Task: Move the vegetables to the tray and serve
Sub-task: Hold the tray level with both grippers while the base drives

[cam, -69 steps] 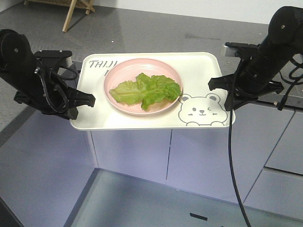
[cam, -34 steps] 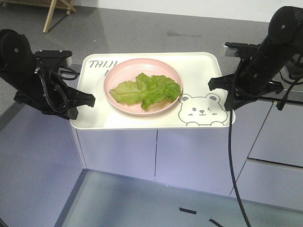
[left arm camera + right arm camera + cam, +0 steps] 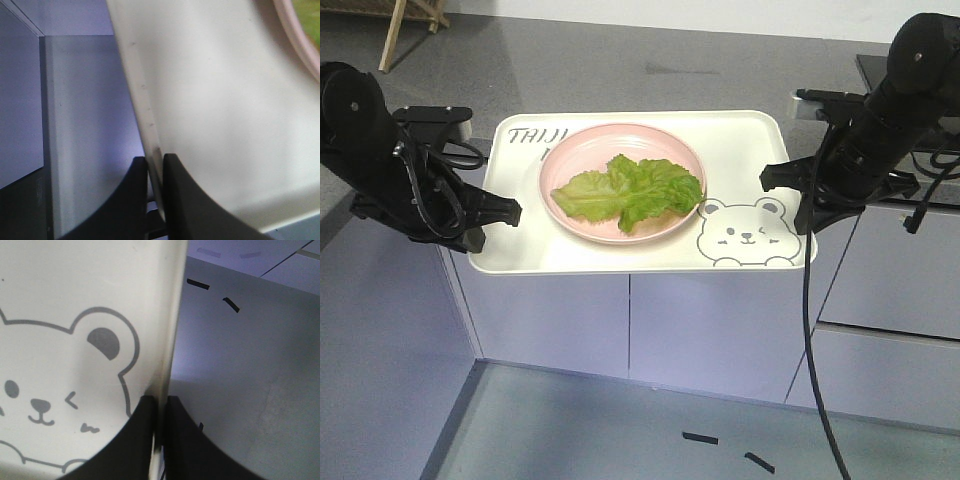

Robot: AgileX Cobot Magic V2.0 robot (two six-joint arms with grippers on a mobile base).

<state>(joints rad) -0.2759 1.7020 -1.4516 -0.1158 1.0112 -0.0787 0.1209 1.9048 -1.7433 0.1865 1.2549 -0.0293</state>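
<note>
Vegetables point(image 3: 628, 190): a few crinkly green lettuce leaves, lying flat and overlapping on the plate point(image 3: 565, 150).

- Plate: round, pink. It stands on the tray point(image 3: 740, 140), left of middle, partly covering the grey lettering at the far left corner.
- Tray: cream, rectangular, level, with a winking bear at the near right corner. It hangs between the two arms in front of the cabinets point(image 3: 720, 320), and its near edge is over the floor point(image 3: 620, 430). Whether its far edge touches the grey counter point(image 3: 620, 70) cannot be told.
- Left arm point(image 3: 380, 150): its jaws are pressed onto the tray's left rim, one above and one below. The wrist view shows the rim point(image 3: 150, 125) pinched between them.
- Right arm point(image 3: 880, 130): its jaws are closed on the right rim, just beside the bear's ear point(image 3: 102, 342), and the rim edge runs down between the two fingers.
- Floor: grey, with two short black tape marks point(image 3: 700, 438).

Step in hand, as judged: the transfer looks done, since the leaves are on the tray by way of the plate. The serving carry is under way, with both arms sharing the load.

Next move calls for:
- Both grips at equal height and fixed spacing, so that the tray neither tilts nor slips from a rim pinch.
- Smooth travel, as the plate sits loose and could slide.
- A level set-down before either grip lets go. No serving spot is in view.
</note>
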